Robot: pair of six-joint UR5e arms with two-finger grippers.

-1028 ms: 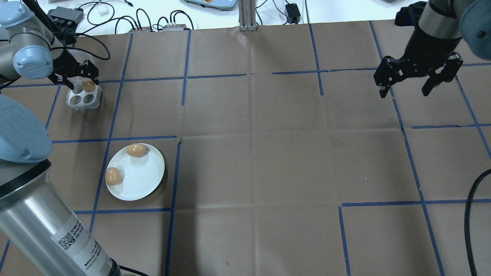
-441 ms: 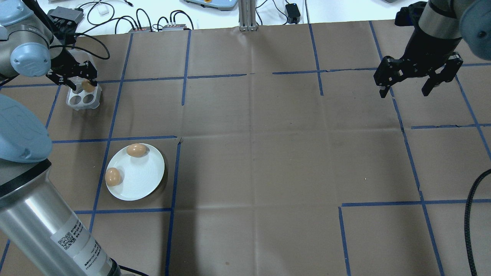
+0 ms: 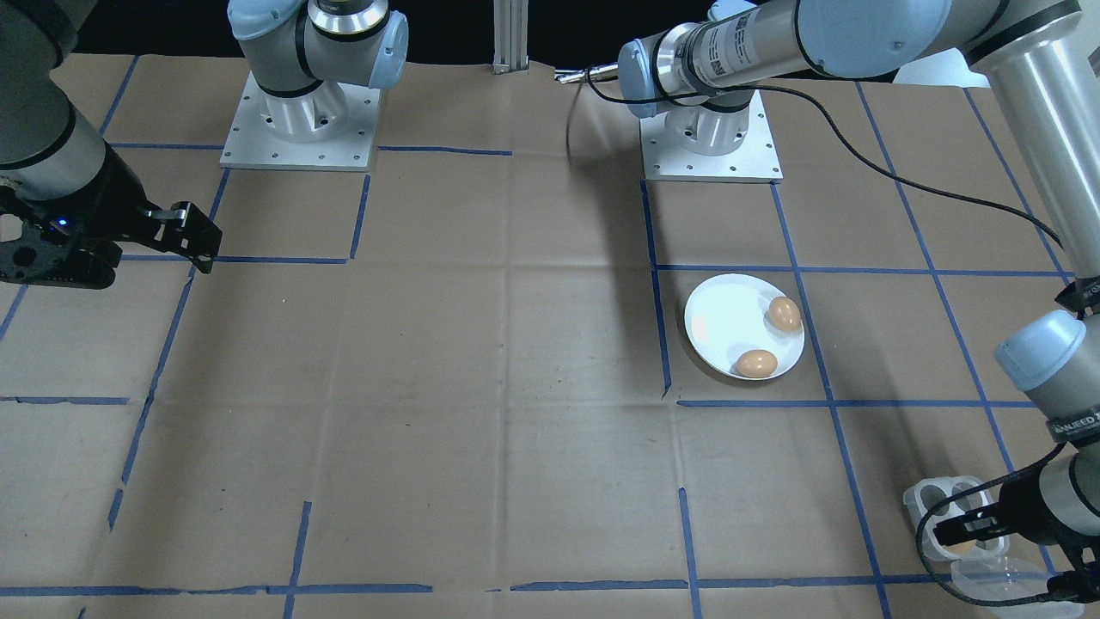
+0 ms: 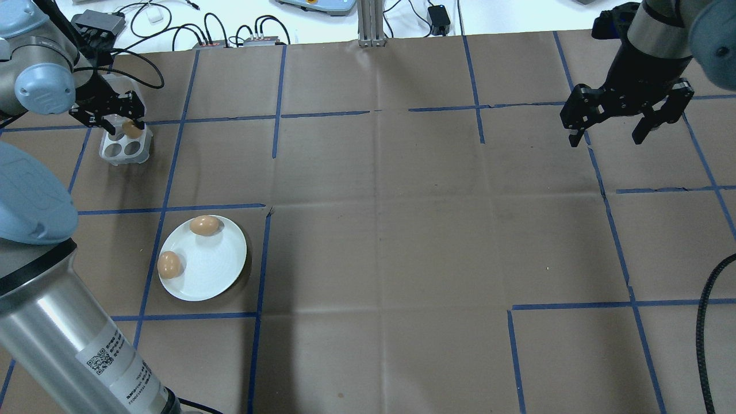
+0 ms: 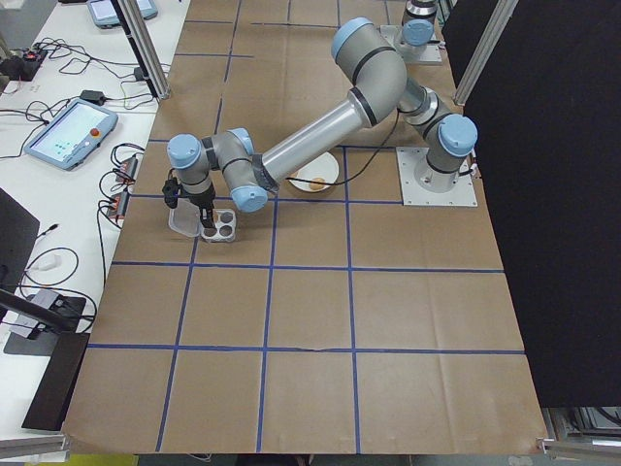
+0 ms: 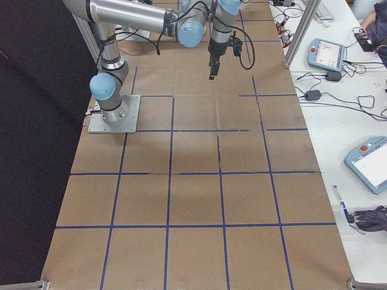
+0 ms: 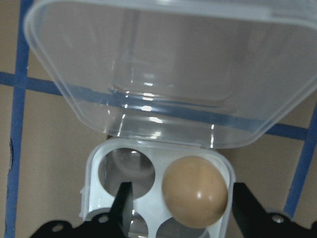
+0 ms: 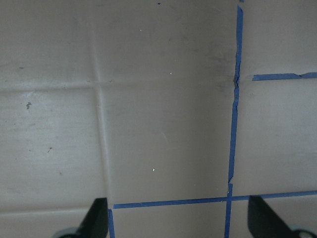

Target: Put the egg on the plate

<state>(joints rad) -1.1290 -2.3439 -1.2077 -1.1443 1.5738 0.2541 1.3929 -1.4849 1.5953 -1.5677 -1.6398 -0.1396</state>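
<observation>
- Front-facing view: the round glossy white plate (image 3: 744, 327) already carries two brown eggs (image 3: 756, 363) on the robot's left half of the brown-paper desk (image 3: 481, 361). The left pincer (image 3: 969, 526) hangs over the small clear four-cup egg tray (image 3: 932, 497) near the desk's edge. A third egg set down carelessly could knock a resting one off the shallow rim.
- Overhead view: the last brown egg in the tray (image 4: 132, 129) sits between the left pincer's (image 4: 117, 119) spread fingers. The light tray could lift or slide with it.
- Left wrist view: fingers (image 7: 122, 201) stand apart on either side of the egg (image 7: 195, 192), not clamped. An off-centre squeeze might crack the shell or let it slip. The clear lid (image 7: 173, 69) stands open behind.
- Right wrist view: the right pincer (image 8: 177, 218) is apart, empty, above bare paper and so harmless.
</observation>
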